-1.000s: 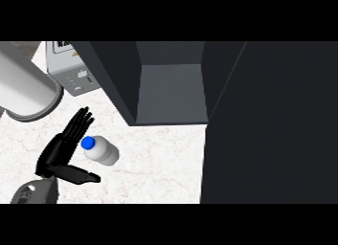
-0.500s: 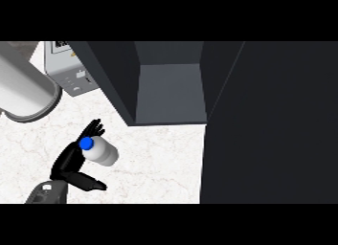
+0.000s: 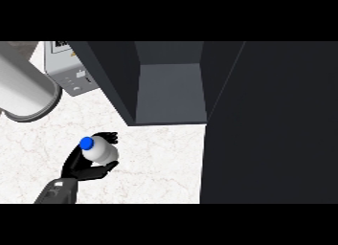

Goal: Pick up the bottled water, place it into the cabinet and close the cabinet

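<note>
on counter, bottled water (image 3: 100,151) in left hand (image 3: 81,167)

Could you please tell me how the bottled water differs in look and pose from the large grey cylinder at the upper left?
The bottled water is small, white, with a blue cap; the grey cylinder is far larger, with no cap in view. The bottle sits within the left hand, whose fingers curl round it; nothing touches the cylinder. The bottle shows whole; the cylinder is cut by the view's edge. Both are round-bodied, over the marbled counter.
</note>
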Controlling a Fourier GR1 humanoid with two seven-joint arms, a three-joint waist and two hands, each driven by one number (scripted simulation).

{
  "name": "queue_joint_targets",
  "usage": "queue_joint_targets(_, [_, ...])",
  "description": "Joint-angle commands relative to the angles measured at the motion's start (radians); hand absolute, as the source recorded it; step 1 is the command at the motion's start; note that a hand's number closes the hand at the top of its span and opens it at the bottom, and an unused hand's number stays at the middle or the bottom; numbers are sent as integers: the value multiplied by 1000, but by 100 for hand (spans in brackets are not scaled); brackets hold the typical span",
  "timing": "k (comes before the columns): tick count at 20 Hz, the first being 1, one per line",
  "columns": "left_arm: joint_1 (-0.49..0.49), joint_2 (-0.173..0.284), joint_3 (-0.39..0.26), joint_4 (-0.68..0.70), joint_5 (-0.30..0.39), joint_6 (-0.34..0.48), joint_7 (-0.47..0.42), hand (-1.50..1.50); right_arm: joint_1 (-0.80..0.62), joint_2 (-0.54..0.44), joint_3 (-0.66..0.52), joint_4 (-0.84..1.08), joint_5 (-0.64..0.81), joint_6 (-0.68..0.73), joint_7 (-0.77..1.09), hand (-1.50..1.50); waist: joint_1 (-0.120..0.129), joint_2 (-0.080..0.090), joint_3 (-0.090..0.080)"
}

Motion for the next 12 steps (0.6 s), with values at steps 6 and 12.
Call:
queue_joint_targets(6, [-51,-43,19,135,32,-114,-129,150,-3,-5,18,-94,-27,-17,61,-150,0,4,-1])
queue_joint_targets(12, [-65,-36,26,136,44,-86,-146,150,54,-23,-18,-48,-42,11,-28,-150,0,-2,1])
